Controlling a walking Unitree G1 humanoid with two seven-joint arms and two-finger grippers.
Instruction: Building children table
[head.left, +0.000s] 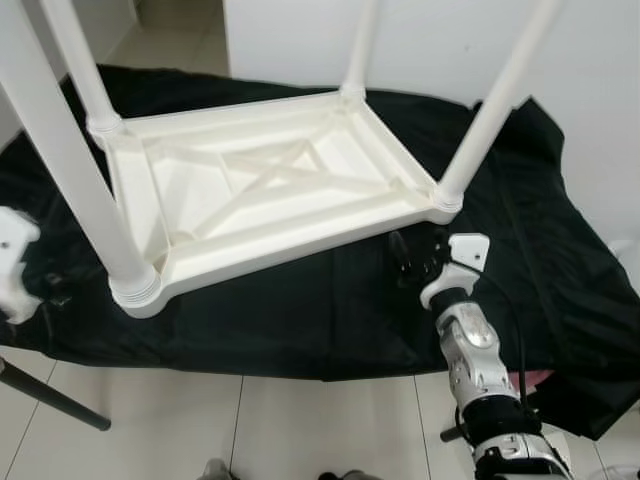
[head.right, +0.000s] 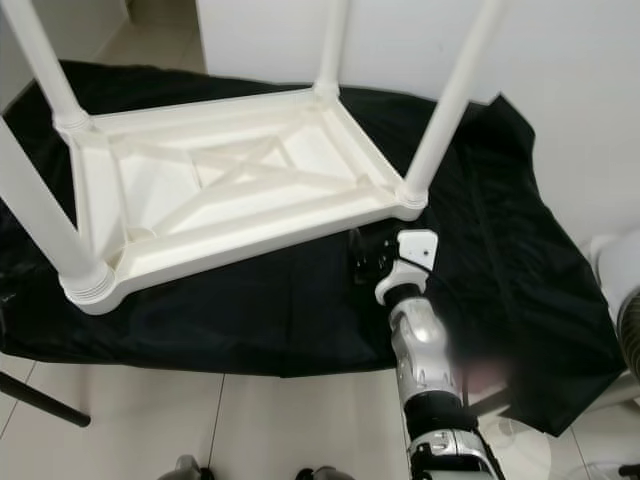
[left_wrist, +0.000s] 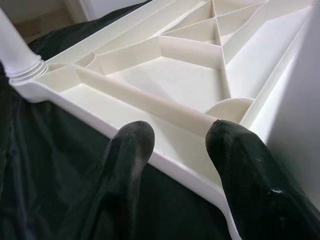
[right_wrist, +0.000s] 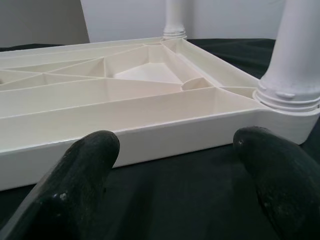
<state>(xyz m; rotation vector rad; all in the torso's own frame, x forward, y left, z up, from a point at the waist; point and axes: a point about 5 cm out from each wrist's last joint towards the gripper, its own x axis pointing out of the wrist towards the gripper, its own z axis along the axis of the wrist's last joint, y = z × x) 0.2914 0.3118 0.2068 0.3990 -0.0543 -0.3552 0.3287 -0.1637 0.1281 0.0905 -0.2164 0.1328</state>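
Note:
A white plastic children's table lies upside down on a black cloth. Its legs stand up from the corners, among them the front left leg and the front right leg. My right gripper hovers low over the cloth just in front of the front right corner, open, with the table's rim a short way beyond its fingertips. My left gripper is open at the table's left front edge, fingers over the rim and holding nothing. The left arm's white wrist is at the far left.
The cloth covers a low surface and hangs over its front edge above a pale tiled floor. A black pole slants across the floor at lower left. A white wall stands behind, and a white rounded object sits at the right.

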